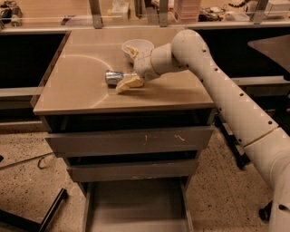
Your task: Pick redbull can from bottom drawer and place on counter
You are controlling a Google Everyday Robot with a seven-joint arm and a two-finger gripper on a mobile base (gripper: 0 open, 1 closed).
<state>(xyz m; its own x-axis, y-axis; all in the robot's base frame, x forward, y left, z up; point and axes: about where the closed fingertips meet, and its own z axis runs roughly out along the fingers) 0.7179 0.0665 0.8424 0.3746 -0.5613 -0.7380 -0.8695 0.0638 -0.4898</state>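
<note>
The redbull can, silver with blue patches, lies on its side on the tan counter, left of middle. My gripper is just right of the can and open. One tan finger rests on the counter by the can's right end. The other finger is raised over the white bowl. The can appears free of the fingers. The bottom drawer is pulled out below, and the grey floor that shows is bare.
Two wider grey drawers sit shut above the bottom one. A long shelf with metal posts runs behind the counter. My white arm reaches in from the right. A dark table corner is at the far right.
</note>
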